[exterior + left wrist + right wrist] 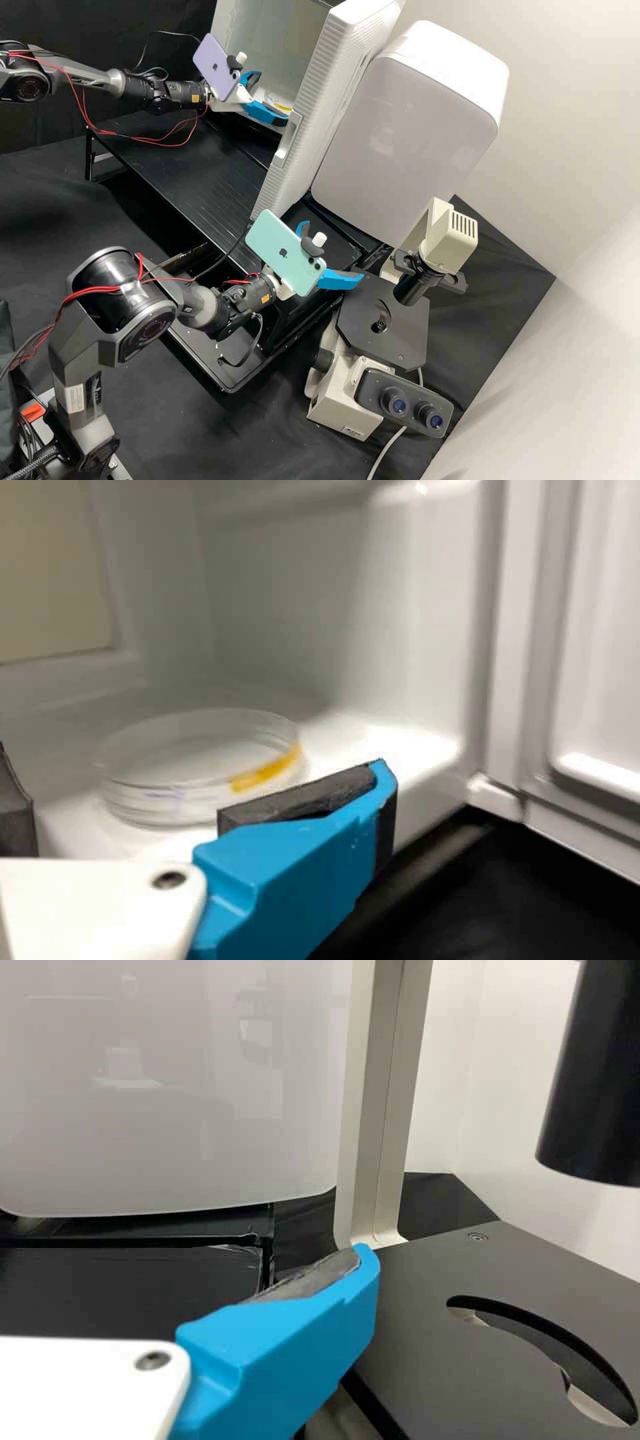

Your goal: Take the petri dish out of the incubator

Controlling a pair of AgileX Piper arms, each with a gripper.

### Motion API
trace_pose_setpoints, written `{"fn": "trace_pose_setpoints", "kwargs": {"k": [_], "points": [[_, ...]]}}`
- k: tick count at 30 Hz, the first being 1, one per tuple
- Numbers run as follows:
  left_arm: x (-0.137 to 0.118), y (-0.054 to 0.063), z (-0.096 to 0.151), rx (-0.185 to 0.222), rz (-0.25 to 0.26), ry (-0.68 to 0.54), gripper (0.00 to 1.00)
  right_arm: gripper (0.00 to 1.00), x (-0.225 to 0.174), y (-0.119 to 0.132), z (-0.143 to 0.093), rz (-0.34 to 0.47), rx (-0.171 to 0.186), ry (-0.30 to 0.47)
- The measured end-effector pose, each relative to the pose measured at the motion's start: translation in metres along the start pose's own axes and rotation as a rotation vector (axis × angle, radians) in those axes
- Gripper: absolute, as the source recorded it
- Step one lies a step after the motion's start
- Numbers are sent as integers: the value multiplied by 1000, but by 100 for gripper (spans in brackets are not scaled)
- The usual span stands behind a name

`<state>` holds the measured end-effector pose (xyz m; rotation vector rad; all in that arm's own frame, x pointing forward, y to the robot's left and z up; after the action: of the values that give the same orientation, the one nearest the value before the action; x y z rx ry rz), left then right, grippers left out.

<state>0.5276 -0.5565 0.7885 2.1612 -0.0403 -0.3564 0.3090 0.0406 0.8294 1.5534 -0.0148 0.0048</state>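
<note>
A clear petri dish point(195, 765) with a yellow streak rests on the white floor inside the open incubator point(333, 87). In the high view the petri dish point(278, 104) lies at the chamber's mouth. My left gripper point(263, 99) is at that opening, open. One of its blue fingers point(300, 860) sits just in front of the dish, and the other pad is at the view's edge, so the dish lies ahead between them, untouched. My right gripper point(333, 263) hangs low beside the incubator at the microscope stage point(480, 1330), open and holding nothing.
A large rounded white box point(413, 127) with a glossy front stands next to the incubator. A microscope point(380, 373) sits at the front right, with its black condenser tube point(595, 1070) close above my right gripper. A black shelf point(193, 173) runs under both arms.
</note>
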Motion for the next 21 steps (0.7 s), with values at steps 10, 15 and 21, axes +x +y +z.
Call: {"fn": "trace_pose_setpoints", "kwargs": {"k": [10, 15, 21], "points": [[7, 3, 3, -55, -5, -39, 100, 100, 0, 0, 0, 0, 0, 0], [7, 3, 3, -64, -4, -39, 100, 100, 0, 0, 0, 0, 0, 0], [7, 5, 2, -87, 0, -38, 100, 100, 0, 0, 0, 0, 0, 0]]}}
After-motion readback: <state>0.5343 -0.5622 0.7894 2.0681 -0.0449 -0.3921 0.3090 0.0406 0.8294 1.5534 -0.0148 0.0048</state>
